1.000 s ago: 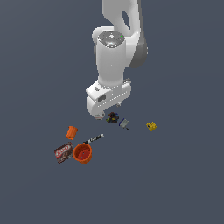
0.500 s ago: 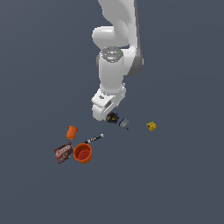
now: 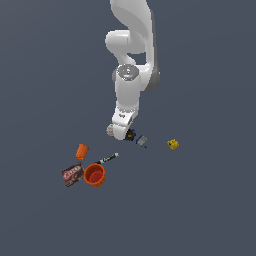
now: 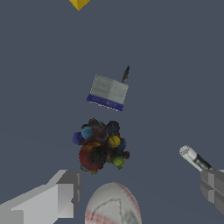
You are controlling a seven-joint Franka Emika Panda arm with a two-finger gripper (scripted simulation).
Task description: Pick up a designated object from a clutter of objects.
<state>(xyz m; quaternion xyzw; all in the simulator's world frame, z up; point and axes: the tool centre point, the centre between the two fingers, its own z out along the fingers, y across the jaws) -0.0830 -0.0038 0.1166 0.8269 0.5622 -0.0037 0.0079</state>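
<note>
My claw (image 4: 140, 192) has dropped low over the clutter in the last second, fingers spread wide, holding nothing. Nearest me, between the fingers, sits the whitish stitched ball (image 4: 113, 204). Just beyond it lies the dark lumpy item with red, blue and yellow flecks (image 4: 100, 146), my target, still on the floor. Farther on: grey-blue flat piece (image 4: 107, 92), then yellow block (image 4: 78, 3). I'd judge I must shift forward before closing.

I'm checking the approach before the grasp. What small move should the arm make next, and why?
Probably a short shift toward the dark lumpy item, away from the white ball. In the wrist view the open tool has the ball between its fingers, with the lumpy item just beyond; closing now would likely catch the ball.
</note>
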